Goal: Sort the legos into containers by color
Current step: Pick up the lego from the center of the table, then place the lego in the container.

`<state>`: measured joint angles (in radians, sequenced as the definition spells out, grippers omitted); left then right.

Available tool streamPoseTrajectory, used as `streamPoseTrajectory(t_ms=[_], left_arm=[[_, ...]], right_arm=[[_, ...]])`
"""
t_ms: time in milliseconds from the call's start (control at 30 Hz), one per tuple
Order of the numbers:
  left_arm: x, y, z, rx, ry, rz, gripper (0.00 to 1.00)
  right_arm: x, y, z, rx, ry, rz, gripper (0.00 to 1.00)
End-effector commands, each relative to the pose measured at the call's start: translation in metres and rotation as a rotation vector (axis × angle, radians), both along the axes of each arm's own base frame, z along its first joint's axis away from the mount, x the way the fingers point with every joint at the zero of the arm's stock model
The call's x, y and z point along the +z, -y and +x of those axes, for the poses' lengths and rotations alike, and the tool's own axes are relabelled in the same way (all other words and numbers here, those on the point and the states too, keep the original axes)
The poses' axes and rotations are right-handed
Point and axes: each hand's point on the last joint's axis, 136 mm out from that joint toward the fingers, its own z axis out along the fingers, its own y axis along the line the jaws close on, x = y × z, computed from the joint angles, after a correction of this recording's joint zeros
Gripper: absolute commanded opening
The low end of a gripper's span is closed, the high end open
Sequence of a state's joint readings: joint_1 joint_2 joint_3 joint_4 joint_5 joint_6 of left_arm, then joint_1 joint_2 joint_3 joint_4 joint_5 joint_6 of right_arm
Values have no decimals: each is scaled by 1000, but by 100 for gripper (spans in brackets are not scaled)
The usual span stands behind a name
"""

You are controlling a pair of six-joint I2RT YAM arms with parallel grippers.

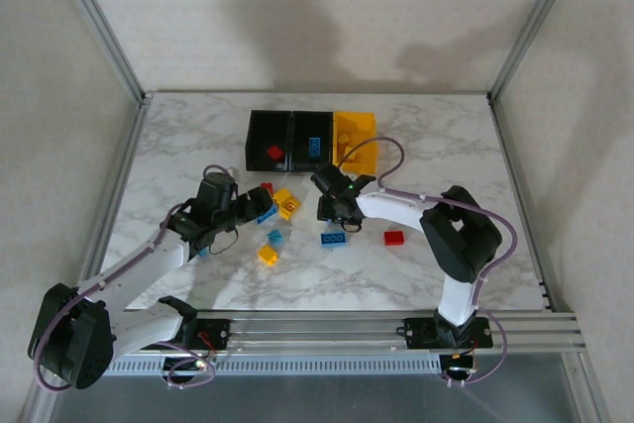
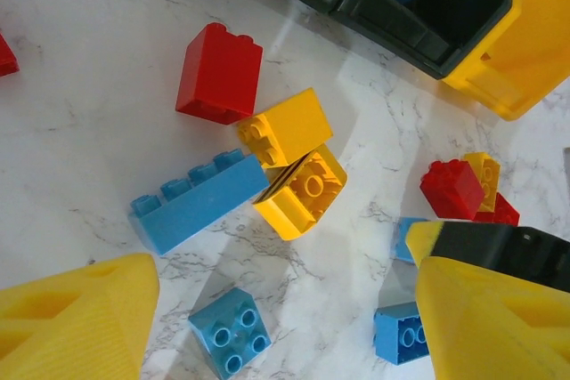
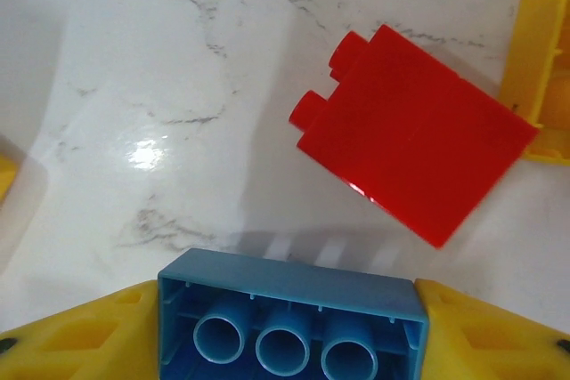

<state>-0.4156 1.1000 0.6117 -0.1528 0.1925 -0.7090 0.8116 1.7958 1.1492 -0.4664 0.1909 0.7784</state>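
Closest to the near edge of the worktop (image 1: 446, 126), left of the middle, a small yellow brick (image 1: 267, 255) and a small blue brick (image 1: 274, 237) lie loose, not yet sorted.

A little further in, the right end effector (image 3: 289, 337) has its yellow pads against both short ends of a long blue brick (image 3: 289, 280). No gap shows on either side, so I take it as gripped. I cannot tell whether it has left the marble. Holding it end-on looks sensible, since it could then drop lengthwise into a bin. A red brick (image 3: 414, 135) lies on its side just beyond, apart from it, and should not snag a straight lift.

The left end effector (image 1: 253, 208) hangs left of the middle with its fingers (image 2: 80, 322) spread wide and nothing between them. Ahead of it is a knot of legos. A second long blue brick (image 2: 200, 198) butts against two yellow bricks (image 2: 285, 126) that touch each other, and a tall red brick (image 2: 218, 73) stands just beside them. Picking one would likely nudge the others.

Toward the far edge, about centred, stand the containers. The left black bin (image 1: 269, 114) holds a red piece (image 1: 274, 154), the middle black bin (image 1: 312, 114) holds a blue piece (image 1: 314, 147), and the yellow bin (image 1: 369, 156) is on the right. The gripped brick belongs, I'd say, in the middle one. The left arm sits close to that route, so the two arms could crowd each other.
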Motion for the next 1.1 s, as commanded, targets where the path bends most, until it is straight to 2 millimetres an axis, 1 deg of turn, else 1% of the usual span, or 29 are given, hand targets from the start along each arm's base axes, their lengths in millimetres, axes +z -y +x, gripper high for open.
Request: streamPoseTrajectory(t_ms=[0, 33, 100, 233, 400, 467, 500, 533, 700, 900, 1067], left_arm=[[12, 7, 1, -3, 28, -55, 76], [14, 7, 1, 0, 32, -62, 76], [17, 8, 2, 5, 36, -71, 76], [24, 5, 1, 23, 51, -82, 76], [33, -2, -5, 51, 75, -91, 76], [34, -4, -8, 59, 78, -95, 76], [34, -5, -9, 61, 77, -97, 76], [33, -6, -10, 63, 76, -97, 76], [32, -9, -13, 69, 71, -90, 76], [29, -10, -14, 75, 66, -86, 76], [27, -10, -14, 73, 59, -80, 76]], right_arm=[[56, -12, 13, 31, 108, 54, 56], [66, -16, 18, 40, 130, 61, 56], [80, -22, 30, 54, 157, 74, 56], [98, -40, 61, 75, 186, 132, 56], [107, -54, 106, 64, 207, 171, 57], [110, -59, 122, 58, 220, 177, 57], [110, -65, 127, 63, 220, 186, 57], [109, -57, 141, 38, 216, 196, 57], [100, -66, 169, 37, 197, 222, 57], [81, -75, 189, 52, 159, 239, 58], [66, -77, 203, 47, 146, 238, 58]])
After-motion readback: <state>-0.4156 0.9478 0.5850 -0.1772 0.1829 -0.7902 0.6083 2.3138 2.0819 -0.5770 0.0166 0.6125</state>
